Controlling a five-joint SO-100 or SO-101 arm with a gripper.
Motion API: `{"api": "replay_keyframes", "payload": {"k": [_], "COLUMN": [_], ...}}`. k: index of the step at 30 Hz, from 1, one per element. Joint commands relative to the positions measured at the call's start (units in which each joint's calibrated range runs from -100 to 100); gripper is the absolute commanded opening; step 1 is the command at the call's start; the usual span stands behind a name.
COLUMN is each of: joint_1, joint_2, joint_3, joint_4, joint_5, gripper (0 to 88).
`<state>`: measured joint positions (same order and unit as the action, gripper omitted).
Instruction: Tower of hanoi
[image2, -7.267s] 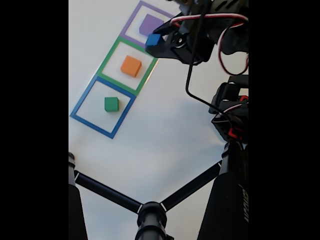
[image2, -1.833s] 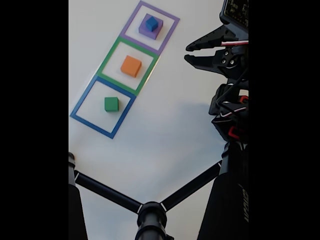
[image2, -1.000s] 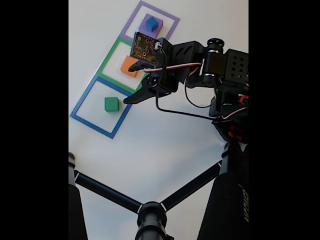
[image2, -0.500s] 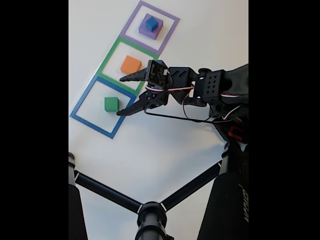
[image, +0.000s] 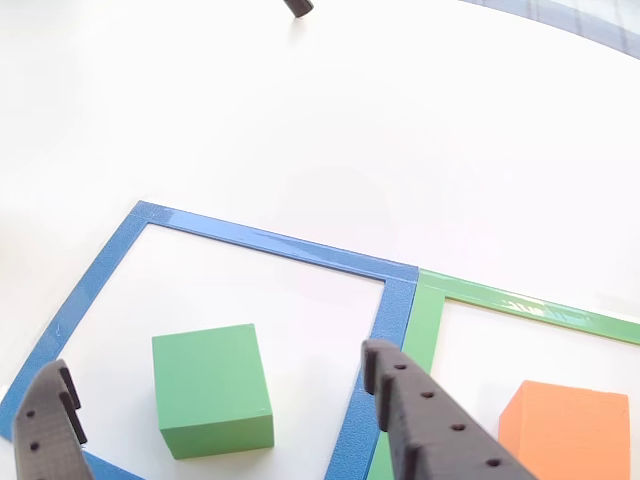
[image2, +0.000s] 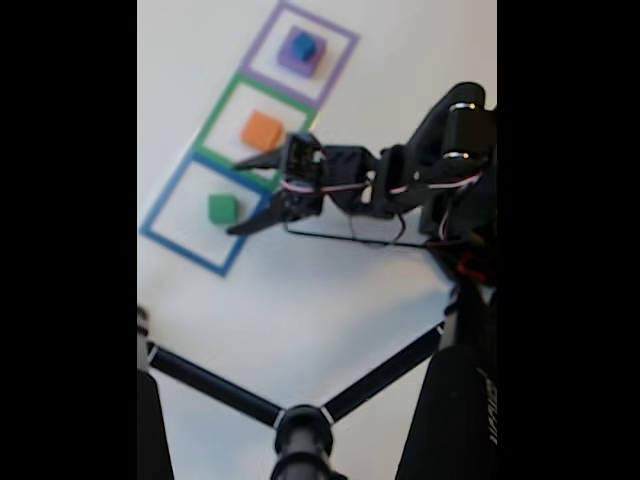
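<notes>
Black two-finger pincer (image2: 240, 195) spread wide, empty, poised at the right edge of the blue taped square outline (image2: 160, 211) on the white worktop (image2: 330, 290). Small green cube (image2: 222, 208) flat inside that outline, clear of the tape on all sides, just ahead of the fingertips (image: 385, 370) in the other view. Orange cube (image2: 262, 130) centred in the neighbouring green taped square outline (image2: 213, 124). Small blue cube (image2: 302, 44) stacked on a purple cube (image2: 290, 62) inside the purple taped square outline (image2: 340, 56). Bare worktop broad below the outlines, down to black tripod legs (image2: 215, 385).
</notes>
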<state>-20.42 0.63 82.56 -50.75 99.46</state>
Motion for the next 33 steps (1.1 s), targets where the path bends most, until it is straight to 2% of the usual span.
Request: {"api": "replay_keyframes", "payload": {"k": [1,16,33], "joint_1": [-0.1,-2.11,-4.32], "joint_2": [3.12,15.07,21.21], "joint_3": [-2.74,-9.65,-13.29], "joint_4": [-3.83,-9.82,-11.36], "joint_5": [0.54,0.54,0.54], "gripper": [34.5,34.4,33.5]}}
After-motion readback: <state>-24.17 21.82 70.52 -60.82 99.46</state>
